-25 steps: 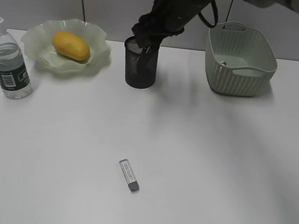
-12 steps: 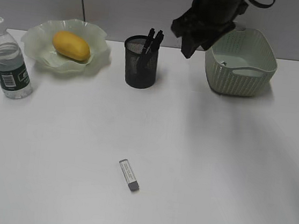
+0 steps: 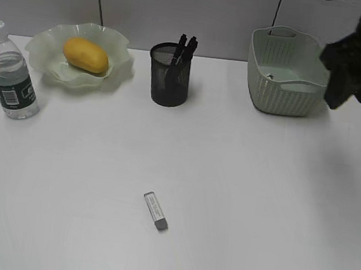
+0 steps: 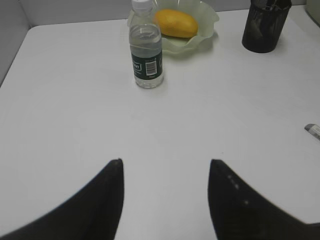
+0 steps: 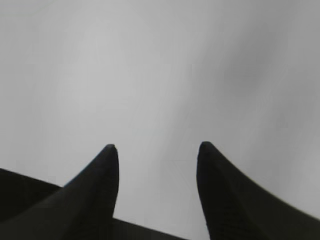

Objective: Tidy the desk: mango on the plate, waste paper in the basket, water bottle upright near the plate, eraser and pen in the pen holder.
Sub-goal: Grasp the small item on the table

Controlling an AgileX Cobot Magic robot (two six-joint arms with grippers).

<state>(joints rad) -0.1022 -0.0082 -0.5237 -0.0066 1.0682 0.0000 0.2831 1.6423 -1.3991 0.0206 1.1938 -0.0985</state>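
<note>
The white desk [image 3: 238, 200] fills most of the exterior view, its front and side edges cut off by the frame. At the far right the pale green basket [image 3: 289, 72] stands near the back wall; a small scrap shows inside it, too small to say whether it is the waste paper. The right gripper [image 5: 157, 150] is a dark blurred mass just right of the basket in the exterior view, partly cut off by the frame edge; its wrist view shows the fingers spread apart with nothing between them, over a blurred grey surface. The left gripper [image 4: 165, 162] is likewise spread and empty, above bare desk. At the back left the ruffled green plate [image 3: 113, 65] carries the mango [image 3: 85, 55]. The water bottle [image 3: 8, 73] stands upright just left of the plate, apart from it. The black mesh pen holder [image 3: 169, 78] stands between plate and basket, with dark pen [image 3: 184, 47] tops poking above its rim; how many is hard to tell. The eraser [image 3: 156, 211] lies alone on the desk near the front, well apart from everything.
</note>
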